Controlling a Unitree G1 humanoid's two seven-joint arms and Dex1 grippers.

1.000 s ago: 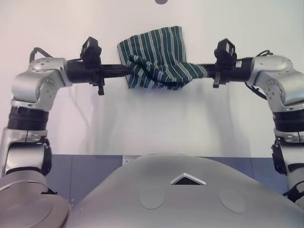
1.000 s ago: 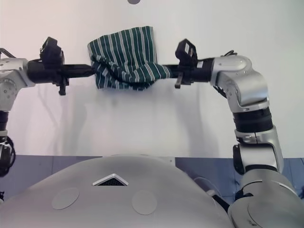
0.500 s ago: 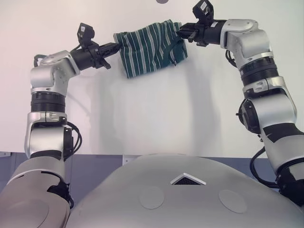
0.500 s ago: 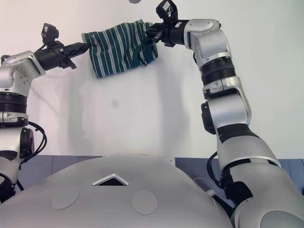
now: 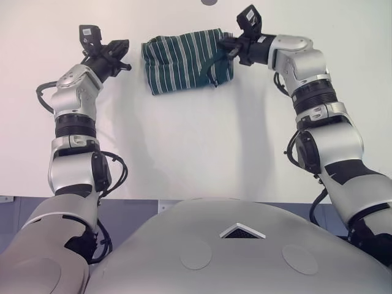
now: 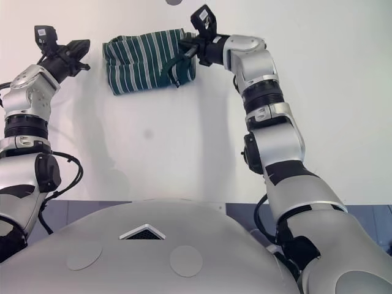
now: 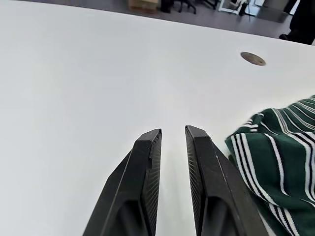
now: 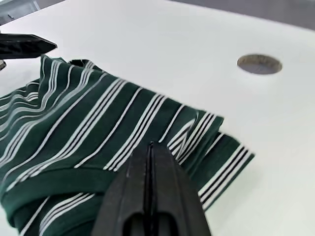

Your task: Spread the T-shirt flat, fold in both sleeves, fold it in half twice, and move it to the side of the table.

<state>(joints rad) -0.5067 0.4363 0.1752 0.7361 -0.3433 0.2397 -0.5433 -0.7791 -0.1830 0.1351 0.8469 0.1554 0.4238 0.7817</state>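
No writing, number, brand or sign can be read: the pale stickers on the left wrist camera housing point(image 5: 87, 30) and the right wrist camera housing point(image 5: 248, 14) are too small to make out, and the T-shirt point(image 5: 184, 58) shows only white stripes on green.

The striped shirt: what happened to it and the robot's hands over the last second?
The left hand let go of the shirt and drew away leftward, now open. The shirt, bunched between both hands before, went a little farther across the table and lies flatter, folded. The right hand has just shut on its right edge.
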